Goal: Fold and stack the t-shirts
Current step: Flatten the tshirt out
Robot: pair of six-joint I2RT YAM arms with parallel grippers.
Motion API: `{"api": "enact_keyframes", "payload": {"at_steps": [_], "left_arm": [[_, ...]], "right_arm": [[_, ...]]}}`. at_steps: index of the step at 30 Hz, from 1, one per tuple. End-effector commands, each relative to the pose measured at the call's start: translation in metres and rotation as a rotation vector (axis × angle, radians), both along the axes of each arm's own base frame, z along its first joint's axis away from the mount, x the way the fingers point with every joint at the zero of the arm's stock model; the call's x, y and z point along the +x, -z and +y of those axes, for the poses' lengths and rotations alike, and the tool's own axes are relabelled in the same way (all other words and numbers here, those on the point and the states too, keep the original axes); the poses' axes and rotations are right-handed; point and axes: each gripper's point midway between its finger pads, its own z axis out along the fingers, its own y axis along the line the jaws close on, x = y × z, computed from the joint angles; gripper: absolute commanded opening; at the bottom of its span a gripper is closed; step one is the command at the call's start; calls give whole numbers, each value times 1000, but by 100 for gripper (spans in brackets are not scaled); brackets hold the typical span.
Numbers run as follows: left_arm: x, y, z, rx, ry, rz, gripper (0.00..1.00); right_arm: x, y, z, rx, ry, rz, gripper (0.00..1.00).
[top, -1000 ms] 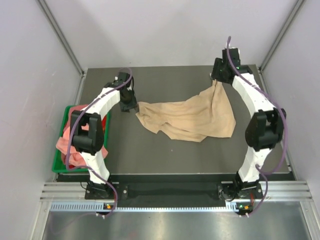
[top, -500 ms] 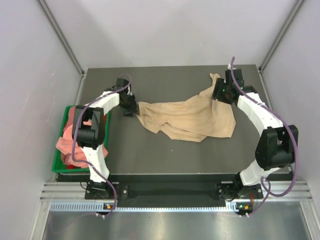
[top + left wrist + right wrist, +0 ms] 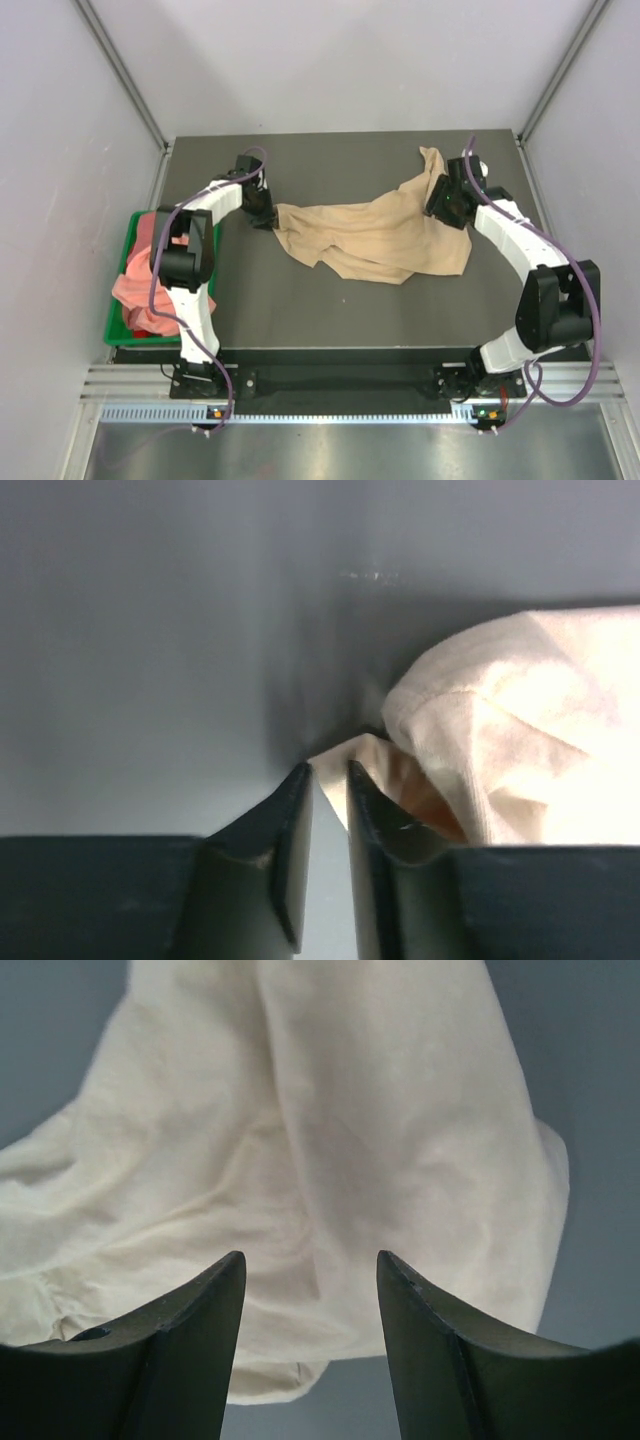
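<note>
Starting nearest the arm bases, a green bin was seen at the left edge of the tabletop, with salmon-pink t-shirts heaped in it and spilling over its rim. Farther in, a tan t-shirt was spread crumpled and unfolded across the middle of the dark tabletop, its bulk lying toward the right and one strip of cloth reaching toward the far edge. At the shirt's left end the left fingers were set low against the edge of the cloth. In the left wrist view these fingers were drawn close together, with only a narrow slit between them, and a corner of the tan t-shirt lay right at their tips. Whether that corner was pinched could not be told. Over the shirt's far right part the right fingers were held above the cloth. In the right wrist view they were parted wide, with nothing gripped and only the tan t-shirt seen beneath them.
</note>
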Motion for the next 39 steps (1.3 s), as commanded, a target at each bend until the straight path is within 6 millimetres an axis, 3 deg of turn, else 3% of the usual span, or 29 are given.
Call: {"api": "enact_keyframes", "payload": {"at_steps": [1, 4, 7, 9, 10, 11, 13, 15, 16, 17, 20, 25, 28, 31, 36, 39], "left_arm": [[-6, 20, -1, 34, 23, 49, 20], [-7, 13, -7, 3, 26, 50, 3], [-13, -5, -2, 31, -1, 67, 0], [-12, -34, 9, 75, -52, 16, 0], [-19, -43, 13, 90, -70, 22, 0], [-21, -70, 16, 87, -89, -31, 0], [-30, -95, 26, 125, -127, -65, 0], [-41, -146, 30, 100, -141, -183, 0], [-42, -144, 31, 106, -142, -178, 0], [-48, -166, 33, 99, -148, -231, 0], [-60, -194, 41, 108, -161, -299, 0], [-70, -233, 46, 99, -169, -407, 0], [-70, -245, 46, 90, -171, -444, 0], [-72, -257, 44, 71, -173, -464, 0], [-69, -283, 53, 95, -217, -526, 0], [-67, -287, 54, 98, -221, -526, 0]], "right_arm": [[-31, 11, -15, 17, 196, 71, 56], [-47, 19, -29, 18, 314, 93, 58], [-60, 26, -49, 1, 415, 122, 59], [-69, 30, -65, -22, 476, 143, 59], [-71, 28, -69, -23, 493, 139, 59], [-74, 29, -73, -26, 509, 141, 59], [-84, 27, -82, -28, 554, 135, 60], [-95, 27, -89, -37, 597, 122, 60], [-98, 27, -91, -34, 612, 116, 60], [-101, 29, -93, -31, 633, 115, 60], [-107, 34, -94, -9, 669, 103, 61], [-99, 53, -85, 53, 629, 50, 61], [-97, 70, -85, 38, 619, 73, 61], [-82, 80, -78, 49, 538, 49, 60], [-56, 73, -68, 67, 425, -39, 58], [-49, 78, -69, 57, 416, -43, 56]]}}
